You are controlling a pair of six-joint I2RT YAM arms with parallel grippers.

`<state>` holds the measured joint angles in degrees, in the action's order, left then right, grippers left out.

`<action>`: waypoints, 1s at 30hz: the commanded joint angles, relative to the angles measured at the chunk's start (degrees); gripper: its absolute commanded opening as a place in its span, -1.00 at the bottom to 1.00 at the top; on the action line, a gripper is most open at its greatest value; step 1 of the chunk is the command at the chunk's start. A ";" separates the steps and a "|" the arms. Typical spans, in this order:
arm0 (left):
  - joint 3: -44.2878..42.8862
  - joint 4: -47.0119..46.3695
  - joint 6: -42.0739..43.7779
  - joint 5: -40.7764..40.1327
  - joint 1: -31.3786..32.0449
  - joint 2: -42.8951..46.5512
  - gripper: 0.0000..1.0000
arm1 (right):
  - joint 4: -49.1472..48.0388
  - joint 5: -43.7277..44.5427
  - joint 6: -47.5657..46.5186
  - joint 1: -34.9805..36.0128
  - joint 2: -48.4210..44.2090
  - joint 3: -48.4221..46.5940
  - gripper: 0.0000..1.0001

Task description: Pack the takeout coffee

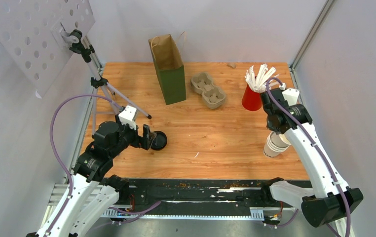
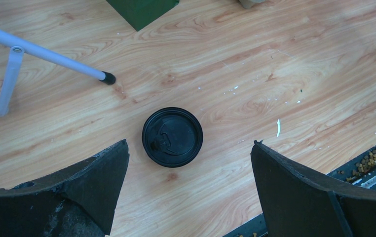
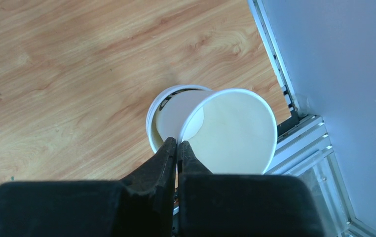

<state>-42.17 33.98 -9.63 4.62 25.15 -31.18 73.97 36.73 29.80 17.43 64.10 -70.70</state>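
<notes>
A white paper cup [image 3: 235, 133] with no lid is tilted out of a stack of like cups [image 1: 275, 145] near the table's right front edge. My right gripper [image 3: 177, 143] is shut on this cup's rim, one finger inside the wall and one outside. The cup below it [image 3: 157, 116] shows dark print on its side. A round black plastic lid [image 1: 158, 140] lies flat on the wood at the left front. My left gripper [image 2: 190, 144] hangs open well above the table, fingers wide apart and touching nothing.
A brown-and-green paper bag [image 1: 169, 69] stands open at the back centre. To its right are a grey pulp cup carrier [image 1: 208, 90] and a red cup of white stirrers [image 1: 251, 96]. A tripod leg [image 2: 43, 52] crosses the left side.
</notes>
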 commanded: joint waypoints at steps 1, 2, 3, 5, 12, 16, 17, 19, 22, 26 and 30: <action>-0.45 -2.07 1.19 -0.03 0.18 0.31 1.00 | 2.96 1.95 -2.57 -0.37 0.73 -6.55 -1.00; -0.45 -2.01 1.19 -0.05 0.21 0.33 1.00 | 3.40 1.68 -2.89 -0.38 0.93 -7.62 -1.00; -0.45 -2.06 1.19 -0.06 0.22 0.33 1.00 | 4.16 1.53 -3.14 -0.38 1.17 -8.91 -1.00; -0.48 -2.08 1.19 -0.15 0.20 0.30 1.00 | 4.78 1.10 -3.96 -0.34 1.28 -10.50 -1.00; -0.54 -1.96 1.19 -0.59 0.22 0.42 1.00 | 6.66 -1.89 -6.99 -0.29 2.26 -19.92 -1.00; -0.50 -1.92 1.11 -0.98 0.23 0.20 1.00 | 5.91 -6.01 -9.25 0.17 3.29 -26.71 -1.00; -0.58 -1.83 1.10 -1.14 0.17 0.16 1.00 | 4.55 -8.11 -9.91 0.57 2.97 -27.03 -1.00; -0.64 -1.80 0.91 -1.27 0.24 0.07 1.00 | 0.39 -12.79 -12.74 1.35 2.20 -25.92 -1.00; -0.79 -1.44 0.46 -1.60 0.22 -0.09 1.00 | -7.23 -22.08 -16.81 3.38 0.62 -20.49 -1.00; -1.36 -0.31 -1.03 -2.23 0.21 -0.50 1.00 | -19.19 -25.19 -20.24 10.78 -0.19 -12.80 -1.00; -2.25 1.85 -4.49 -4.51 0.17 -1.40 1.00 | -31.00 -23.32 -28.75 21.70 1.17 -5.90 -1.00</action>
<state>-42.17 34.65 -10.61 2.46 25.15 -31.59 59.09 15.31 11.07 31.07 64.38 -81.01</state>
